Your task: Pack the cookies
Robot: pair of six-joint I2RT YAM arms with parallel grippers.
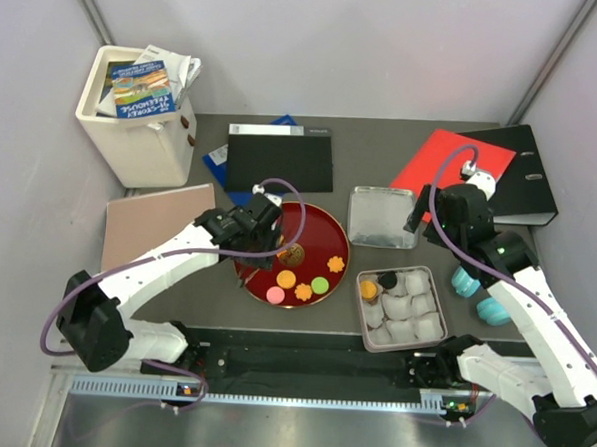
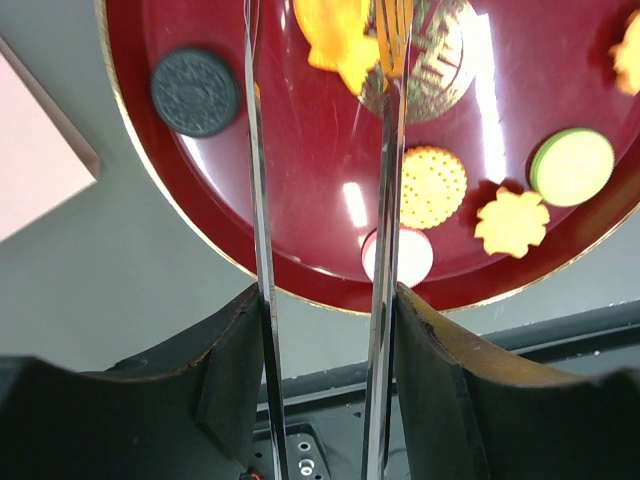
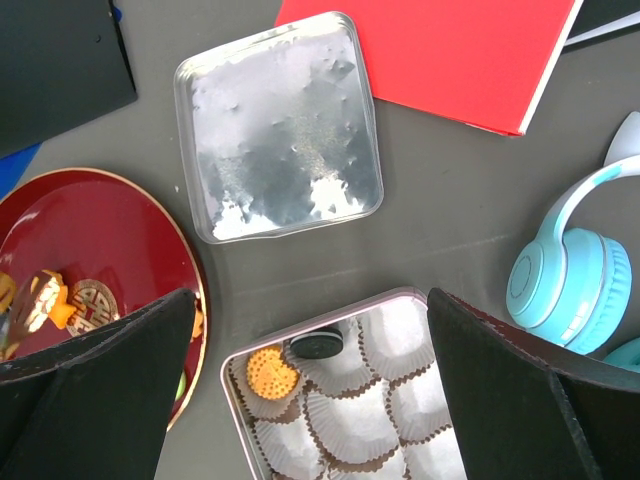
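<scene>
Nearest the arms' bases, a square tin [image 1: 358,315] lined with white paper cups [image 3: 350,420] holds two of the cookies [image 3: 272,372] in its far-left corner: a dotted orange round and, just beside it, a black round [image 3: 316,345]. Teal headphones [image 3: 570,280] lie to the tin's right.

The other cookies sit on a red plate [image 2: 320,170] to the tin's left, around its gold emblem [image 2: 435,50]. They are a pink round [image 2: 405,258], a dotted orange disc [image 2: 432,186], an orange flower [image 2: 512,222], a ribbed green round [image 2: 572,166], a second flower at the rim [image 2: 628,55] and an embossed black disc [image 2: 195,92], all lying flat and apart.

The left gripper [image 2: 320,30] hangs over the plate with its thin blades partway apart. An orange flower cookie [image 2: 335,40] shows between them, with a clear gap on one side; whether the other blade touches it cannot be told.

The right gripper [image 3: 310,310] hovers above the table near the tin's far edge, black fingers [image 3: 100,380] spread wide — holding nothing.

Beyond the tin lies its silver lid [image 3: 280,130]. Farther back are a red folder [image 3: 450,50], a black binder [image 1: 527,170] and a black folder [image 1: 280,160]. A tan board [image 1: 158,224] lies at left, and a white bin [image 1: 133,140] stuffed with magazines [image 1: 141,80] stands in the far-left corner.
</scene>
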